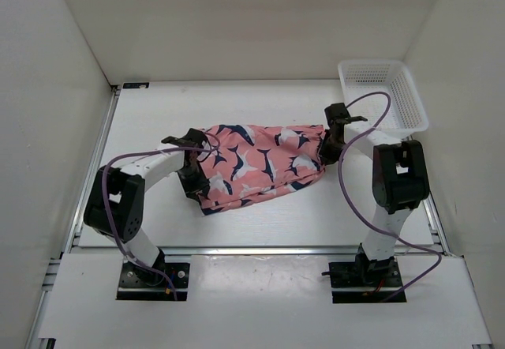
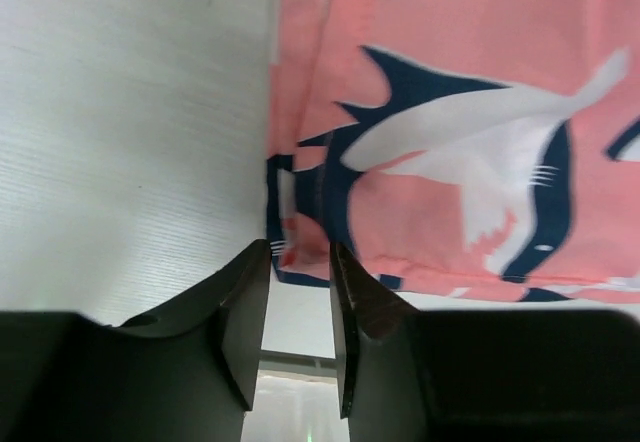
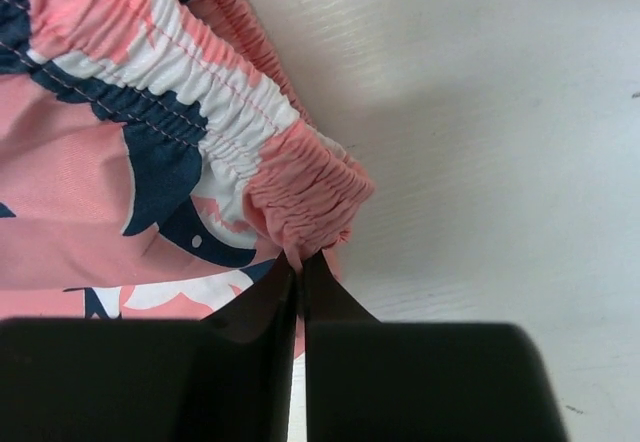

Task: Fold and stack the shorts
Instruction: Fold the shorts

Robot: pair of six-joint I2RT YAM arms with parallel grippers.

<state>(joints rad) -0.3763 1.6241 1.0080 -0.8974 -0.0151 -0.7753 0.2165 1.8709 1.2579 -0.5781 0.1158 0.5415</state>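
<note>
The coral-pink shark-print shorts (image 1: 254, 167) lie stretched slantwise across the middle of the white table. My left gripper (image 1: 195, 182) is at their left end. In the left wrist view its fingers stand a little apart (image 2: 300, 250), with the navy-trimmed hem corner of the shorts (image 2: 292, 244) just at the tips, not pinched. My right gripper (image 1: 328, 153) is at the right end. In the right wrist view it (image 3: 300, 260) is shut on the gathered elastic waistband of the shorts (image 3: 300, 197), whose fabric bunches up at the tips.
A white plastic mesh basket (image 1: 411, 106) stands at the back right corner, just beyond the right arm. White walls close in the table on the left, back and right. A metal rail runs along the near edge in front of both arm bases.
</note>
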